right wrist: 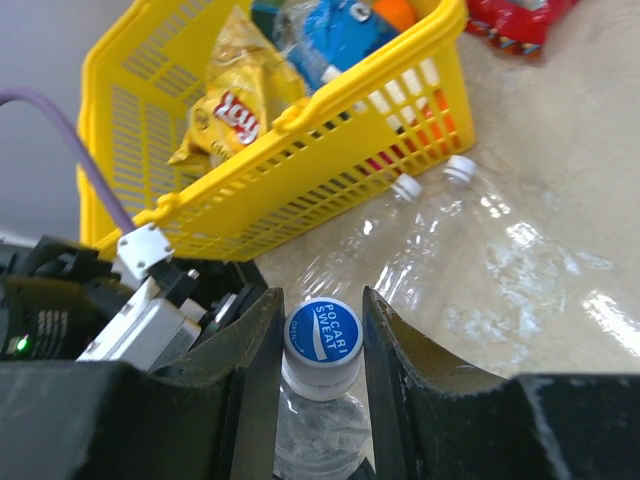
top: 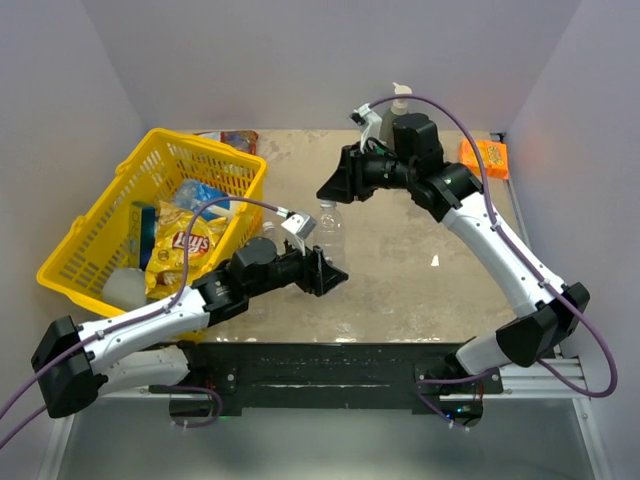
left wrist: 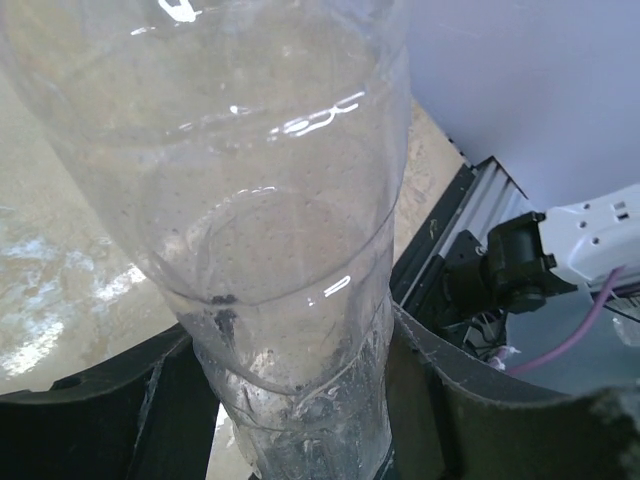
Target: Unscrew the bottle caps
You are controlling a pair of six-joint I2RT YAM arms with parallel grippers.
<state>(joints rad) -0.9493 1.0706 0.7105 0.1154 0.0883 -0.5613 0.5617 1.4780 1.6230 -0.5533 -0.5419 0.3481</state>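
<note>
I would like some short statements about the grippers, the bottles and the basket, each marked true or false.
1. The right gripper is closed on a blue cap. True.
2. The left gripper is empty. False: it clamps the body of a clear bottle.
3. A Lay's bag lies in the yellow basket. True.
4. The two lying bottles beside the basket have no caps. False: both carry white caps.

Left arm (top: 140, 322), right arm (top: 500, 245): white links, black joints, purple cables (top: 590, 340). Fingers (right wrist: 420, 390) black, edges scuffed.
</note>
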